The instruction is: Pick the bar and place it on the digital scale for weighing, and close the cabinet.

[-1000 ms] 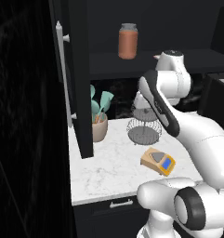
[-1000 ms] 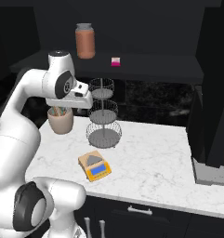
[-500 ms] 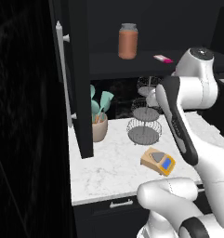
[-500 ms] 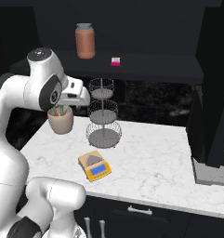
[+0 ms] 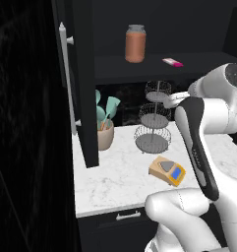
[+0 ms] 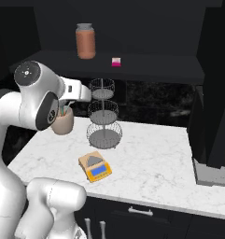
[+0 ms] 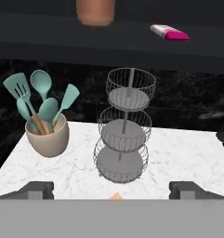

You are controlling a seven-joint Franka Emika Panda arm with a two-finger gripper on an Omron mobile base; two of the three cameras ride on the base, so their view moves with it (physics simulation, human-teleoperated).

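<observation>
The pink-and-white bar [image 7: 169, 32] lies on the open cabinet's lower shelf [image 6: 146, 67], right of a brown jar [image 5: 135, 43]; the bar [image 5: 172, 62] sits well above the counter. The orange-yellow digital scale [image 5: 167, 171] rests on the marble counter in front of the wire basket, its grey plate bare. My gripper [image 7: 111, 189] is open, its fingertips [image 7: 36, 188] far apart with nothing between them. It hovers before the basket's upper tiers, facing the back wall, below the bar's shelf. The black cabinet doors [image 5: 83, 83] stand open, as does the right door [image 6: 216, 84].
A three-tier wire basket [image 7: 124, 125] stands mid-counter against the dark wall. A beige pot of teal utensils [image 7: 46, 132] sits to its left. The open left door with its silver handle [image 5: 67, 78] juts over the counter's left end. A drawer handle [image 5: 129, 215] shows below.
My arm's elbow has dropped and swung outward, and the hand has stayed at about the height of the basket's top tier. Bar, scale and doors have not moved.
</observation>
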